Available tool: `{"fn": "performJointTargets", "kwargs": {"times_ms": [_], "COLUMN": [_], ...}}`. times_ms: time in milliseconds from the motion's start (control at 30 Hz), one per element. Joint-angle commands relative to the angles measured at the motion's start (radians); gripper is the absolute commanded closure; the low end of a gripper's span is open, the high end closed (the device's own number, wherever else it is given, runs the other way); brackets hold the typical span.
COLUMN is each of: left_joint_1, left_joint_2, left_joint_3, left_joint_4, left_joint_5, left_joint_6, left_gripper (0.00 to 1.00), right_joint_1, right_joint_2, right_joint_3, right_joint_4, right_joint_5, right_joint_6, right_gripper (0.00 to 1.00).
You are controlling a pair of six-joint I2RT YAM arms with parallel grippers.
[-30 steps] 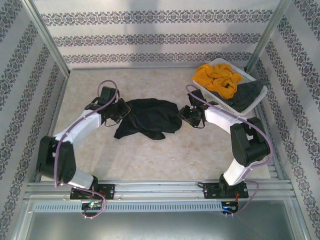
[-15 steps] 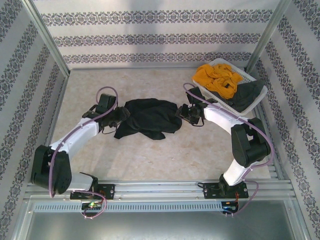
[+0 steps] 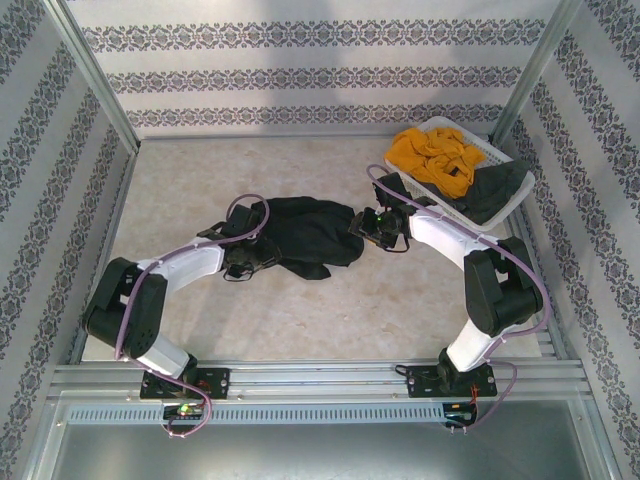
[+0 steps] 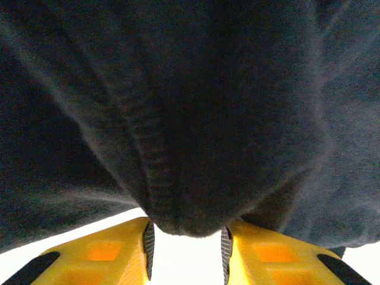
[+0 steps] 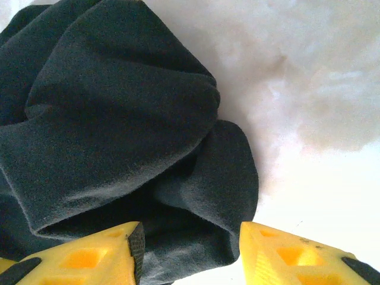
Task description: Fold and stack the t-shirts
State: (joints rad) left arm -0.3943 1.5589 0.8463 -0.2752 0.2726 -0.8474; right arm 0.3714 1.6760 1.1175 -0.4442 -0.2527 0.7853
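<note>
The black t-shirt (image 3: pixel 305 230) lies crumpled mid-desk (image 3: pixel 330 310). The left end effector (image 4: pixel 187 240) sits at its left edge, fingers apart with a cloth fold bulging at their tips, and the right end effector (image 5: pixel 190 240) sits at its right edge, fingers spread around another fold. Far right, the mustard-yellow t-shirt (image 3: pixel 432 155) and dark grey t-shirt (image 3: pixel 495 190) lie heaped in the white basket (image 3: pixel 490 145).

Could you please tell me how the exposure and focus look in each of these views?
Top external: even light, sharp. Left wrist: black t-shirt close, dark and soft; table beneath blown white. Right wrist: table glares white, shirt's nap crisp.
</note>
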Motion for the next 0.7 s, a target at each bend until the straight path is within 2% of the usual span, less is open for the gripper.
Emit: {"fn": "performJointTargets", "kwargs": {"times_ms": [0, 233, 533, 567, 667], "left_joint_1": [-0.012, -0.017, -0.021, -0.023, -0.024], "left_joint_2": [0.026, 0.07, 0.106, 0.105, 0.091], "left_joint_3": [0.044, 0.091, 0.113, 0.118, 0.131], "left_joint_4": [0.027, 0.051, 0.057, 0.055, 0.03], "left_joint_5": [-0.026, -0.06, -0.047, -0.046, -0.052], "left_joint_6": [0.025, 0.016, 0.043, 0.049, 0.063], "left_gripper": [0.64, 0.66, 0.78, 0.81, 1.0], "right_joint_1": [0.013, 0.009, 0.002, -0.003, -0.028], "right_joint_2": [-0.024, -0.032, -0.038, -0.038, -0.044], "right_joint_3": [0.015, 0.002, -0.008, -0.014, -0.046], "right_joint_4": [-0.008, -0.008, -0.008, -0.002, 0.038], "right_joint_5": [-0.011, -0.013, -0.003, -0.003, -0.013], "right_joint_6": [-0.005, -0.01, -0.003, 0.004, 0.035], "right_gripper": [0.53, 0.53, 0.53, 0.53, 0.53]}}
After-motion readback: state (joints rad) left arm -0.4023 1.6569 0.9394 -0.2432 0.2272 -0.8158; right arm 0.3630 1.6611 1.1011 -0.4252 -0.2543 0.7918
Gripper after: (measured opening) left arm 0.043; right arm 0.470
